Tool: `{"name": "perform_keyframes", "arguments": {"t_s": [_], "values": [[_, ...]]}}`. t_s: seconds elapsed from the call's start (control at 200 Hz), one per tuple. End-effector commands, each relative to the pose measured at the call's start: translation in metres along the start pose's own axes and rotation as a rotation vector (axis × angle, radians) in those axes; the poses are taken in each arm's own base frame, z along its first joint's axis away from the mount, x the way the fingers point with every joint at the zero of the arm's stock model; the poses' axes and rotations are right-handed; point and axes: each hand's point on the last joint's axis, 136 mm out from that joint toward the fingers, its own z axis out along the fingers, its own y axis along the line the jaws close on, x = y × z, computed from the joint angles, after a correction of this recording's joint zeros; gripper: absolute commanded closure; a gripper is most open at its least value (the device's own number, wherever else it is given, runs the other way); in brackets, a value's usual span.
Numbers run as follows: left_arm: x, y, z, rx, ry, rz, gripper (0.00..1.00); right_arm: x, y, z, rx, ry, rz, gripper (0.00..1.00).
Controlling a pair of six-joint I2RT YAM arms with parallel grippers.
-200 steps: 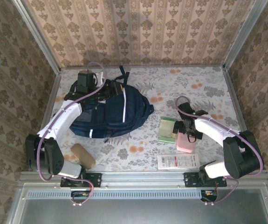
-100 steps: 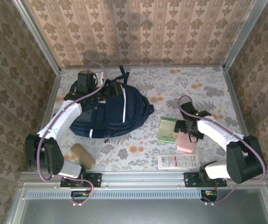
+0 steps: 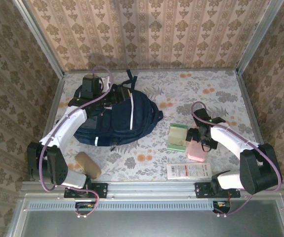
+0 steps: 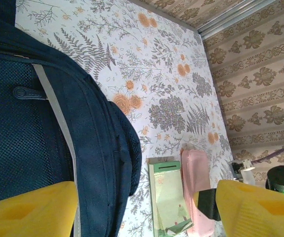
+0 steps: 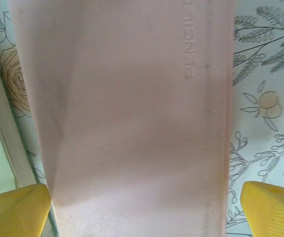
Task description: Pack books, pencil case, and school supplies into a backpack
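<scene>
On the right half of the table [image 3: 221, 94], the right gripper [image 3: 200, 135] is seen to have been shifted slightly to the right since a second ago, while the pink pencil case [image 3: 197, 152] beneath it, the other items and the left arm are unchanged. In the right wrist view the gripper [image 5: 144, 207] is held with its yellow fingers [image 5: 14, 207] spread apart, one on either side of the pencil case [image 5: 132, 118]; no squeeze on it can be made out. The pale green packet [image 3: 177, 138] lies just beside the case on its left, and the long white packet [image 3: 188, 171] is set nearer the bases. The backpack [image 3: 122, 118] lies on the left half of the table; what it contains cannot be told. The left gripper [image 3: 107, 96] is placed at its far end, fingers wide apart, with the bag's edge [image 4: 107, 148] between them. A tan pouch [image 3: 88, 165] rests near the left base.
</scene>
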Motion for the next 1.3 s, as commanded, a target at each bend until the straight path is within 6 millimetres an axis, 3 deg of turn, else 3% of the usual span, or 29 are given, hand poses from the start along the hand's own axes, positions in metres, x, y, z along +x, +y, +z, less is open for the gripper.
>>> {"name": "perform_keyframes", "arguments": {"t_s": [0.0, 0.19, 0.415, 0.52, 0.7, 0.83, 0.95, 1.045, 1.105, 1.295], "values": [[-0.002, -0.004, -0.003, 0.025, -0.013, 0.003, 0.24, 0.010, 0.006, 0.011, -0.034, 0.057, 0.021, 0.00], [-0.003, -0.003, -0.003, 0.023, -0.014, 0.001, 0.24, 0.013, 0.005, 0.026, -0.010, 0.096, 0.030, 0.01], [-0.002, 0.001, 0.001, 0.025, -0.001, -0.012, 0.25, 0.003, 0.000, 0.014, -0.003, 0.032, 0.038, 0.18], [-0.002, 0.004, 0.005, 0.023, 0.003, -0.021, 0.25, -0.008, 0.001, -0.007, -0.036, -0.046, 0.043, 0.20], [0.012, -0.012, 0.017, 0.083, 0.074, 0.002, 0.25, -0.025, 0.012, -0.047, -0.125, -0.165, 0.026, 0.22], [0.029, -0.025, 0.028, 0.061, 0.140, 0.084, 0.24, -0.034, 0.035, -0.083, -0.235, -0.262, -0.063, 0.23], [0.044, -0.050, 0.035, 0.090, 0.198, 0.151, 0.22, -0.033, 0.064, -0.110, -0.348, -0.326, -0.166, 0.25], [0.049, -0.069, 0.040, 0.125, 0.207, 0.185, 0.11, -0.029, 0.087, -0.128, -0.396, -0.390, -0.268, 0.27], [0.051, -0.077, 0.042, 0.118, 0.197, 0.216, 0.00, -0.023, 0.103, -0.137, -0.434, -0.414, -0.331, 0.28], [0.063, -0.102, 0.056, 0.141, 0.204, 0.256, 0.00, -0.012, 0.144, -0.155, -0.554, -0.434, -0.437, 0.30]]}}
